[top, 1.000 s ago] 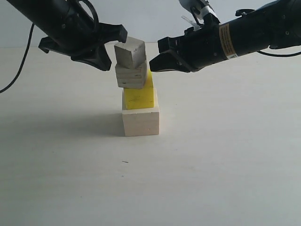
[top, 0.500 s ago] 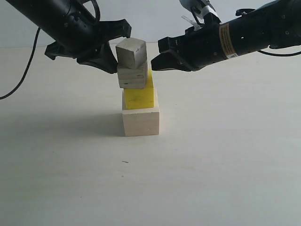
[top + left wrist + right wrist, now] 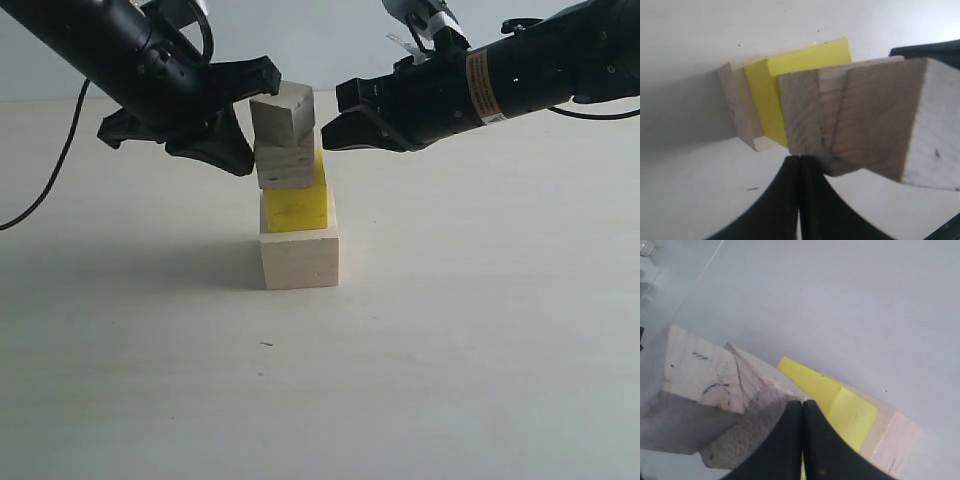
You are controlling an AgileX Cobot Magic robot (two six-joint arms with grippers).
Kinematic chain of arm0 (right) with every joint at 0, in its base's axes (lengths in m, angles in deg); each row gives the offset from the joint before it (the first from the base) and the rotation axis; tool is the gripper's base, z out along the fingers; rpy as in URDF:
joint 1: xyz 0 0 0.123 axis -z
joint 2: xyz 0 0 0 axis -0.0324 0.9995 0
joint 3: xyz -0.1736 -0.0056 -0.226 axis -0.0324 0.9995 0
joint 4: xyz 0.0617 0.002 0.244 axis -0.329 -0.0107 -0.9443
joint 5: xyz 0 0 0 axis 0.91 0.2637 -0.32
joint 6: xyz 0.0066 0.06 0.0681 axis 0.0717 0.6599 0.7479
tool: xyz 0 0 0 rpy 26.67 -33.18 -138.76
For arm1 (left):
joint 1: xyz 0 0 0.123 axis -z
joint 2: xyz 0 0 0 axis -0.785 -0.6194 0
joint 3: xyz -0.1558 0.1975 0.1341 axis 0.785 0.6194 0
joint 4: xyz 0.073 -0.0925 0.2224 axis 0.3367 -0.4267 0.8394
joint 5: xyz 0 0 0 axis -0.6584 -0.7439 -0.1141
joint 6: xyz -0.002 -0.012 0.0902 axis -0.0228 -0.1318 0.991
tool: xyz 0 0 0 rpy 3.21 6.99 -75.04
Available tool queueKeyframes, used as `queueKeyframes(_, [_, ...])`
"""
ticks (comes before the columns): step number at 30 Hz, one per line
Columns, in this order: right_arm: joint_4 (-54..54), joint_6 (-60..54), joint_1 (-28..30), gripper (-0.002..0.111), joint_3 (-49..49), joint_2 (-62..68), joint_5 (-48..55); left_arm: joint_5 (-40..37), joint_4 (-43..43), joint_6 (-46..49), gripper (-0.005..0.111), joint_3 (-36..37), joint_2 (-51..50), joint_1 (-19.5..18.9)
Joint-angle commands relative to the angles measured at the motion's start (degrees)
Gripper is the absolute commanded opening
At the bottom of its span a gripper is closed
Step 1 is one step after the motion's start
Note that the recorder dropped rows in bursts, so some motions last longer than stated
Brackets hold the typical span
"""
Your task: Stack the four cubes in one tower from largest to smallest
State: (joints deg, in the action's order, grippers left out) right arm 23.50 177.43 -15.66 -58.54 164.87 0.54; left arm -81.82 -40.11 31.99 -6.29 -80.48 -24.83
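Note:
Four cubes stand in one tower. The large pale cube point(image 3: 299, 256) point(image 3: 737, 107) point(image 3: 892, 442) is the base, the yellow cube point(image 3: 296, 205) point(image 3: 790, 80) point(image 3: 840, 407) sits on it, then the plywood cube point(image 3: 288, 165) point(image 3: 807, 112) point(image 3: 752, 425), then the smallest pale cube point(image 3: 283, 116) point(image 3: 895, 120) point(image 3: 695, 377), turned askew. My left gripper point(image 3: 245, 155) point(image 3: 799, 159) is shut, its tips against the plywood cube's left side. My right gripper point(image 3: 328, 135) point(image 3: 802, 404) is shut, its tips at the plywood cube's right side. Neither holds anything.
The pale tabletop point(image 3: 450, 350) spreads all round the tower. A black cable point(image 3: 45, 180) hangs from the left arm at the far left. A small dark speck point(image 3: 265, 344) lies in front of the tower.
My left gripper came down and in against the plywood cube, which shifted slightly right with the smallest cube on it. The right gripper has not moved.

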Motion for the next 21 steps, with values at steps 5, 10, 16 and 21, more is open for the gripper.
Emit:
queueKeyframes(5, [0.0,0.0,0.1,0.0,-0.3,-0.6,0.0,0.4,-1.5,0.4,0.0,0.2,0.7,-0.3])
queueKeyframes(10, [0.0,0.0,0.1,0.0,-0.3,-0.6,-0.8,1.5,-1.7,0.5,0.0,0.2,0.7,-0.3])
queueKeyframes(16, [0.0,0.0,0.1,0.0,-0.3,-0.6,-1.2,3.0,-4.2,2.0,0.0,0.2,0.7,-0.3])
queueKeyframes(21, [0.0,0.0,0.1,0.0,-0.3,-0.6,-1.6,3.4,-4.3,2.0,0.0,0.2,0.7,-0.3])
